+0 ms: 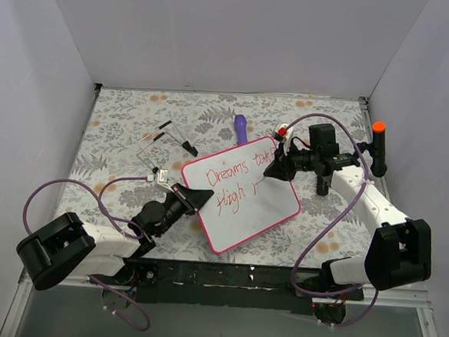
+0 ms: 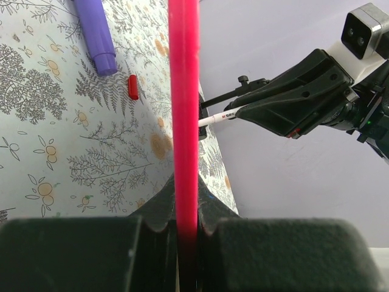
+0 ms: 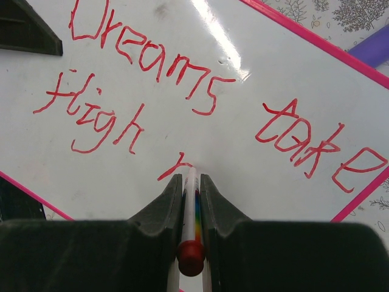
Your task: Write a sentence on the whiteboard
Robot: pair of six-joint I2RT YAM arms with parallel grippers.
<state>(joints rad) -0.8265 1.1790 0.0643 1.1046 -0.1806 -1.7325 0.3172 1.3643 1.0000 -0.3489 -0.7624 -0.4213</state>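
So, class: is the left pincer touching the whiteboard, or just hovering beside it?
Touching. The left wrist view shows the left pincer shut on the whiteboard, its pink edge wedged between the jaws with no gap.

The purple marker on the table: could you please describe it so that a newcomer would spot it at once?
Find the pink-framed whiteboard in the middle of the flowered table. Just past its far edge lies the purple marker. It is thick and purple, unlike the thin white pen held in the right claw.
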